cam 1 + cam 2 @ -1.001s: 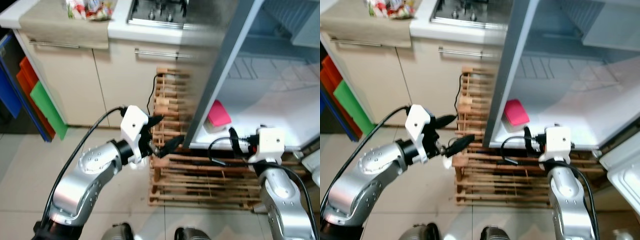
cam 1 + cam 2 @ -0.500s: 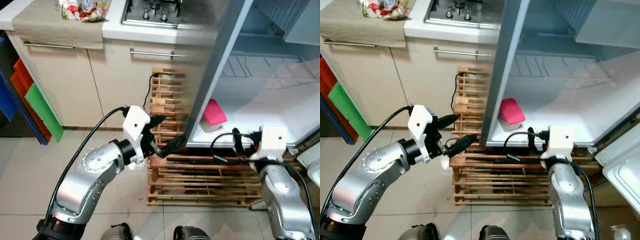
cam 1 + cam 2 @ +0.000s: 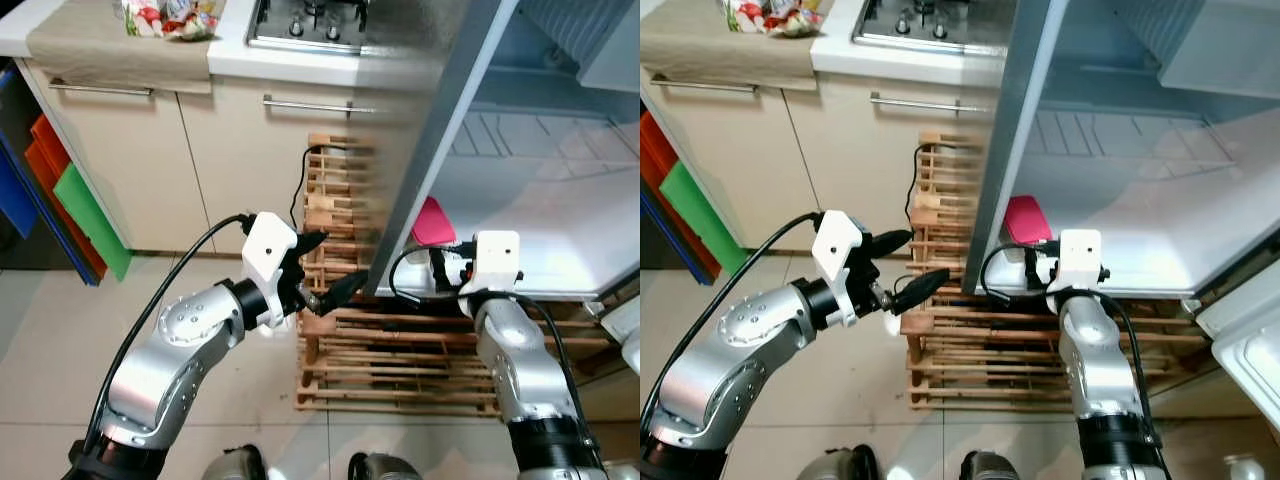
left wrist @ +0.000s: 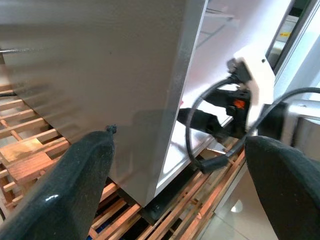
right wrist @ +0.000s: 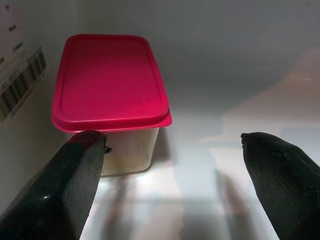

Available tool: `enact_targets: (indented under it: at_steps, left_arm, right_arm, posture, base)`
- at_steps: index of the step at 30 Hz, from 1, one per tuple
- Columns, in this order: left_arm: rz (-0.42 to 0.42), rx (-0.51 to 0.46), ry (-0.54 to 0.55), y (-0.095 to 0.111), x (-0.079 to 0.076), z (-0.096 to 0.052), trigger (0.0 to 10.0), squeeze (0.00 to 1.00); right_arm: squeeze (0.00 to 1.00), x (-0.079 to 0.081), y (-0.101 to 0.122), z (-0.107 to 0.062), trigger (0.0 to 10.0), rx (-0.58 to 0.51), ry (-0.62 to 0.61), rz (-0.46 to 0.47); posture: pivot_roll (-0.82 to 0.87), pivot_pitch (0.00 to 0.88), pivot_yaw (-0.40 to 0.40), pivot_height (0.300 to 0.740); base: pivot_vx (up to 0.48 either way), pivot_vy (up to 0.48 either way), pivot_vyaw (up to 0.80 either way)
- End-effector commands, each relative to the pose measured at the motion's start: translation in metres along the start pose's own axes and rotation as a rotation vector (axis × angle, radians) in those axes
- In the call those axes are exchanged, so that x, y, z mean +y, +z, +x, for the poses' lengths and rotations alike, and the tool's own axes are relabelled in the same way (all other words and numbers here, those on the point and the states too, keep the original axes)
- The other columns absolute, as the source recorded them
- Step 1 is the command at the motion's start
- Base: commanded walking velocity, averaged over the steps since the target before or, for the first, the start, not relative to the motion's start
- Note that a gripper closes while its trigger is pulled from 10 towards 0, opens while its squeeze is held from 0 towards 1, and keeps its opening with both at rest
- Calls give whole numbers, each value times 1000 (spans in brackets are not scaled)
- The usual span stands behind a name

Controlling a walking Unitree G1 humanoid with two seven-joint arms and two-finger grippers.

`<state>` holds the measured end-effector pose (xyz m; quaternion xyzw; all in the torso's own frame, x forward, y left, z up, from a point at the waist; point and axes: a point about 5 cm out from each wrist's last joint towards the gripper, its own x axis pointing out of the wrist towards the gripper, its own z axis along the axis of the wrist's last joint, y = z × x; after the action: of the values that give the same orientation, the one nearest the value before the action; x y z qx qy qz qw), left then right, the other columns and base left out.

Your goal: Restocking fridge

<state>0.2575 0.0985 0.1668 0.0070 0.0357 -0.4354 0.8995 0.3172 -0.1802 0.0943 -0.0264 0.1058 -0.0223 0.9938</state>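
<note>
Inside the open fridge (image 3: 560,190), on its white bottom shelf (image 5: 235,130) close to the fridge's left wall, sits a small rectangular food container (image 5: 112,95): a clear, slightly yellowish tub under a bright pink-red lid with rounded corners and a raised rim that overhangs the tub. It stands upright and level, with nothing stacked on it. From the head views part of the tub is covered by the right arm and its black cable, but most of the pink lid (image 3: 1025,218) shows beside the fridge's grey side panel (image 3: 430,150).

At the front lip of that shelf the right gripper (image 5: 175,175) points straight into the fridge, its jaws spread wide apart; one black finger (image 5: 70,185) lies just before the container's near corner, and whether it touches the tub is hard to tell. A barcode label on the fridge wall next to the container is cut off at the edge and unreadable.

Outside the fridge, beside its grey side panel, the left gripper (image 3: 325,270) hovers with jaws apart and nothing between them, above a wooden slatted rack (image 3: 400,350) that stands on the tiled floor under the fridge. Beyond the fridge's left side, a tabletop (image 3: 300,62) carries a gas hob, cut off at the top.
</note>
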Motion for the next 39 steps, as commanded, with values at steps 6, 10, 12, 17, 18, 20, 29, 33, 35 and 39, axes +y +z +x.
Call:
enact_targets:
  at_steps: [6, 10, 12, 17, 18, 20, 29, 33, 35, 39]
  left_arm:
    - [5, 2, -2, 1, -4, -1, 10000, 0]
    - [5, 3, 1, 1, -4, -2, 10000, 0]
    - [4, 4, 1, 1, -4, -2, 10000, 0]
    - [6, 4, 3, 1, -2, -1, 10000, 0]
    - [7, 3, 3, 1, -2, 0, 10000, 0]
    - [8, 2, 3, 0, -2, 1, 10000, 0]
    - [-20, -7, 52, -6, 2, 17, 10000, 0]
    - [-70, 9, 158, -17, 8, 18, 10000, 0]
    - [-134, 7, 273, -25, 14, 14, 10000, 0]
    - [-99, 60, 658, -51, 35, -23, 10000, 0]
  right_arm:
    - [0, 6, 11, 19, 10000, -37, 12, -18]
    - [0, 5, 17, 23, 10000, -62, 13, -14]
    - [0, 3, 18, 23, 10000, -73, 10, -17]
    - [0, -9, 17, 9, 10000, -113, 3, -37]
    - [0, -12, 17, 2, 10000, -125, 1, -43]
    - [0, -17, 17, -11, 10000, -143, -2, -54]
    - [0, -34, 23, -70, 10000, -256, -38, -146]
    - [0, -40, 24, -82, 10000, -282, -66, -148]
    - [0, -41, 15, -87, 10000, -256, -86, -111]
    - [0, -32, -4, -82, 10000, -197, -92, -44]
  posture:
    - [-86, 143, -74, 740]
    - [-86, 143, -76, 740]
    - [-89, 142, -76, 740]
    - [-97, 128, -77, 740]
    - [-101, 122, -77, 740]
    - [-108, 104, -76, 740]
    - [-160, 3, -33, 740]
    - [-167, 0, -7, 740]
    - [-163, 0, 14, 740]
    - [-101, 0, 55, 740]
  base:
    - [0, 0, 0]
    - [0, 0, 0]
    - [0, 0, 0]
    - [0, 0, 0]
    - [0, 0, 0]
    - [0, 0, 0]
    - [0, 0, 0]
    - [0, 0, 0]
    - [0, 0, 0]
    - [0, 0, 0]
